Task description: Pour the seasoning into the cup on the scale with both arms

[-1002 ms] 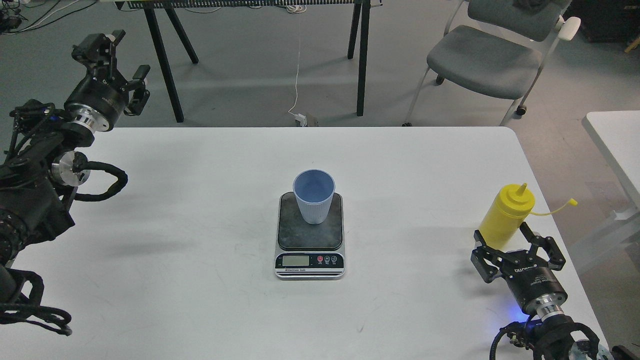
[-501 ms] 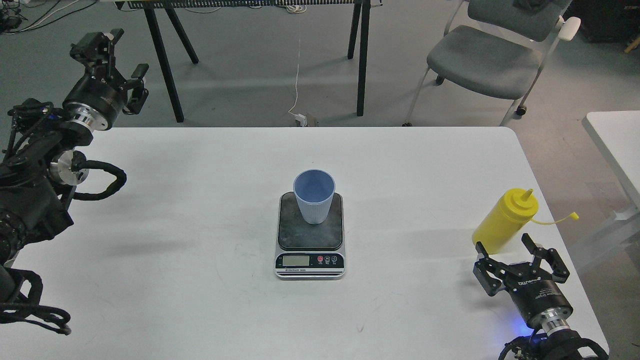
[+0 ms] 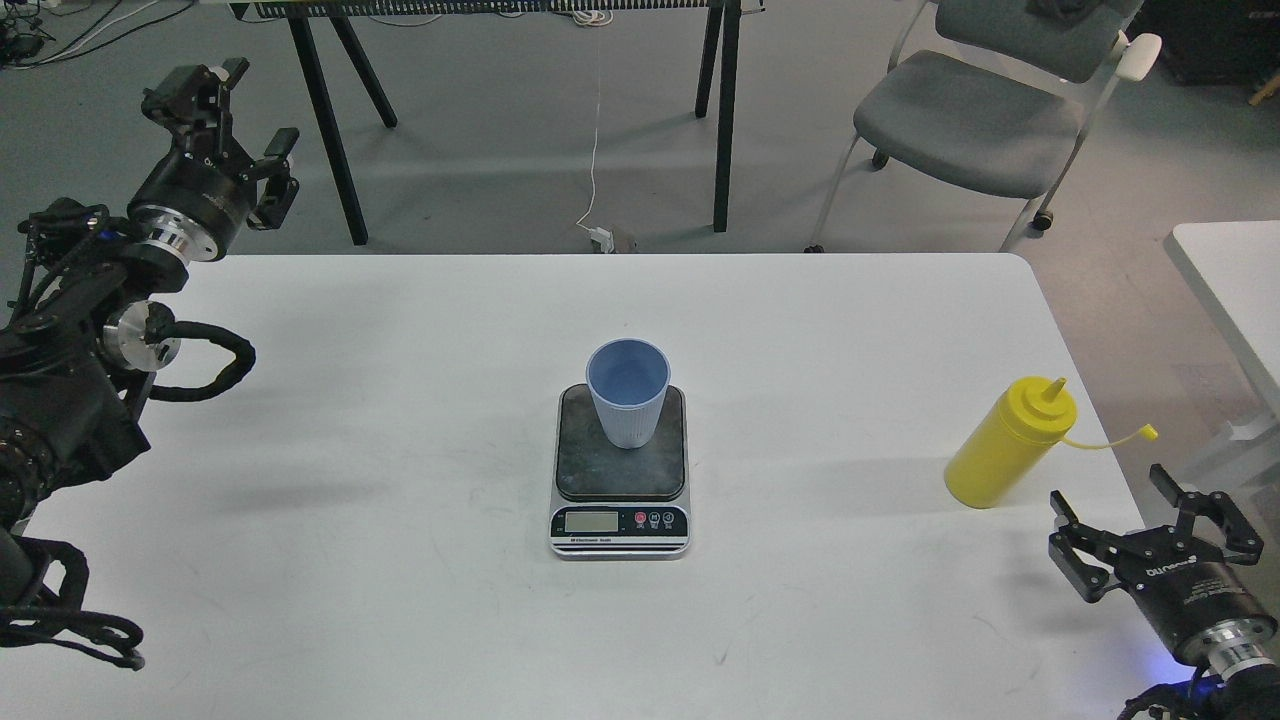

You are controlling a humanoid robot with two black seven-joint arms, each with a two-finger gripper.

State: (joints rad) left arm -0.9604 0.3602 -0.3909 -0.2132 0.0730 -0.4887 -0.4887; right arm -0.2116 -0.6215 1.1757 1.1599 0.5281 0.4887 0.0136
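The light blue ribbed cup (image 3: 628, 393) stands upright on the dark platform of the scale (image 3: 620, 500) at the table's middle. The yellow seasoning bottle (image 3: 1010, 443) stands alone near the table's right edge, its cap strap (image 3: 1115, 440) hanging out to the right. My right gripper (image 3: 1135, 518) is open and empty, to the right of and nearer than the bottle, clear of it. My left gripper (image 3: 235, 115) is open and empty, raised beyond the table's far left corner.
The white table (image 3: 400, 500) ends just right of the bottle. A grey chair (image 3: 985, 110) and black trestle legs (image 3: 330, 120) stand on the floor behind. A second white table (image 3: 1235, 280) is at the right.
My right gripper let go of the bottle and drew back to the right and toward me. The bottle settled upright on the table. The left arm barely moved.
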